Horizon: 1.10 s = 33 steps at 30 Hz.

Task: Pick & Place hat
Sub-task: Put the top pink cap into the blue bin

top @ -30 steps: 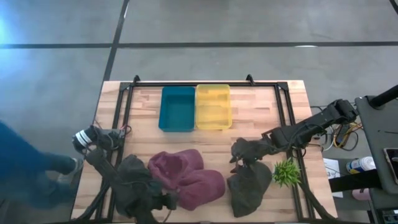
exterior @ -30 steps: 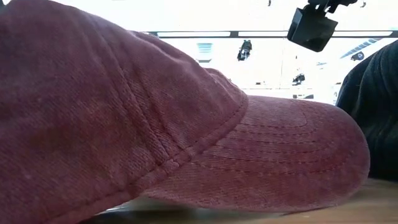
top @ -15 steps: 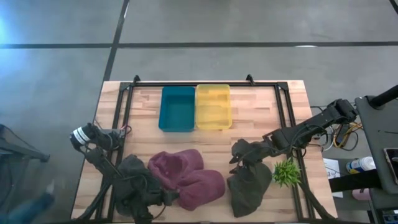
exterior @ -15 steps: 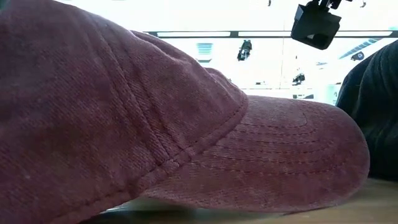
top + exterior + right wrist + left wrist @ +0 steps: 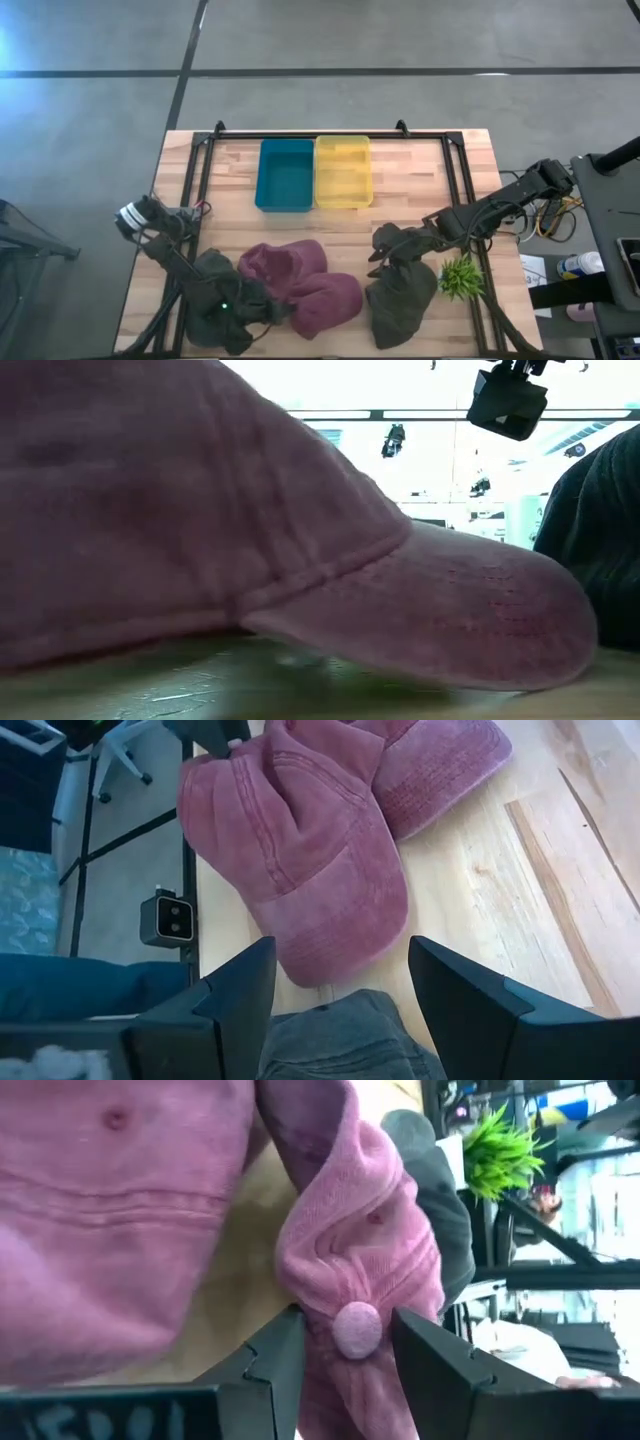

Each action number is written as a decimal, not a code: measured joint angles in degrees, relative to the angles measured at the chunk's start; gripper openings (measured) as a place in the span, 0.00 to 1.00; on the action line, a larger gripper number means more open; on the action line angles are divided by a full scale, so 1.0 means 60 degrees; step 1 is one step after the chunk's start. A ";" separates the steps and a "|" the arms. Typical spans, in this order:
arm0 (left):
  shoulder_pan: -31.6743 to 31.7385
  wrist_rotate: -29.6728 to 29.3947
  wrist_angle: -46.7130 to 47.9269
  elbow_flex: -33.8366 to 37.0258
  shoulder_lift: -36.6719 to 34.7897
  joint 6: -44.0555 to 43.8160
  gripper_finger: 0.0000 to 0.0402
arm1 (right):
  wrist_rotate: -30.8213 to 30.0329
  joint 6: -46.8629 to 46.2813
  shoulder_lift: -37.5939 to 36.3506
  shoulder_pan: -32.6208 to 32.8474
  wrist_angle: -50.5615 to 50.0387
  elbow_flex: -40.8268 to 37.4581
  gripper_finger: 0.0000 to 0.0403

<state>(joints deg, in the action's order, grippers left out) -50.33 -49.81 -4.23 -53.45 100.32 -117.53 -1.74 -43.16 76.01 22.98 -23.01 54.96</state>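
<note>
1. The maroon cap (image 5: 300, 287) is lying on the table's (image 5: 420, 190) near half, between the two arms and short of the blue bin (image 5: 285, 173) and yellow bin (image 5: 343, 170).
2. The left gripper (image 5: 345, 1350) is part open around a bunched fold of the crown, top button sitting between its fingers (image 5: 270, 1365).
3. The right gripper (image 5: 340, 985) is hanging above the table with fingers spread, empty, over a dark cloth (image 5: 400, 300).
4. Handling guess: light, soft, floppy fabric; only the brim is looking stiff. The crown pinch will probably sag, so a deep bite is needed.
</note>
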 joint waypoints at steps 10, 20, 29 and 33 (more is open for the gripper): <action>0.0660 0.0179 -0.2415 0.0259 0.0003 0.2220 0.36 | -0.0220 -0.0066 0.0000 0.0000 -0.0025 0.0000 0.56; 0.1447 0.1040 -0.3213 0.0343 0.0003 0.3531 0.36 | -0.0220 -0.0066 0.0000 0.0000 -0.0069 0.0000 0.56; 0.1953 0.1561 -0.4344 0.0303 0.0003 0.4949 0.33 | -0.0222 0.0089 0.0000 0.0000 -0.0130 0.0000 0.56; 0.2159 0.2307 -0.4330 0.0284 0.0003 0.5524 0.24 | -0.0191 0.0227 0.0000 0.0000 -0.0127 0.0000 0.56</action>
<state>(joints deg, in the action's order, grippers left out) -37.38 -35.97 -30.21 -51.75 100.33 -84.39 -2.88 -41.80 76.01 22.98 -23.77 54.96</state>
